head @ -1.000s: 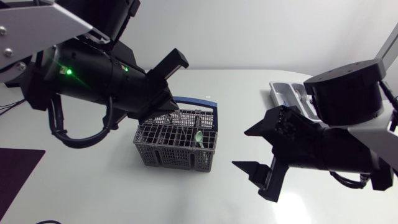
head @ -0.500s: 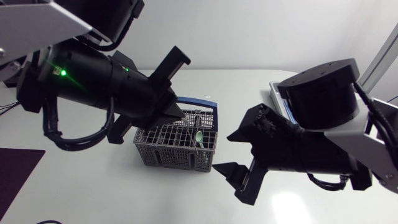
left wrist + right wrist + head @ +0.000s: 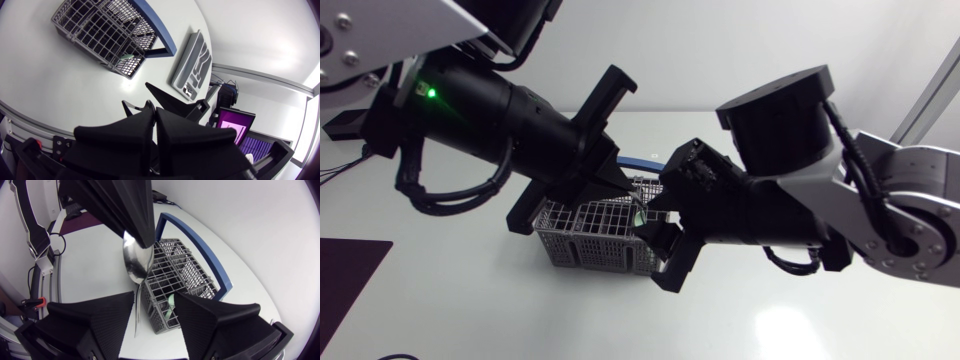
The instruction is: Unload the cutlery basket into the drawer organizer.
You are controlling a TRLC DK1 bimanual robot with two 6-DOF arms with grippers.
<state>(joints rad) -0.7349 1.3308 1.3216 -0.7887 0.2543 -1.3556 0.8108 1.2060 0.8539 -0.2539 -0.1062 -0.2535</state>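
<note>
Silver metal spoon (image 3: 137, 262) hangs handle-down, its bowl clenched in the left gripper (image 3: 154, 107) over the grey mesh cutlery basket (image 3: 185, 270); the right gripper (image 3: 154, 297), released, faces it from the right.

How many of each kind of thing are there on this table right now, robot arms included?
Robot arms: 2, the left arm and the right arm
basket: 1
organizer: 1
metal spoon, held in the left arm's jaws: 1
green utensil, in the basket: 1
Total: at least 6
</note>
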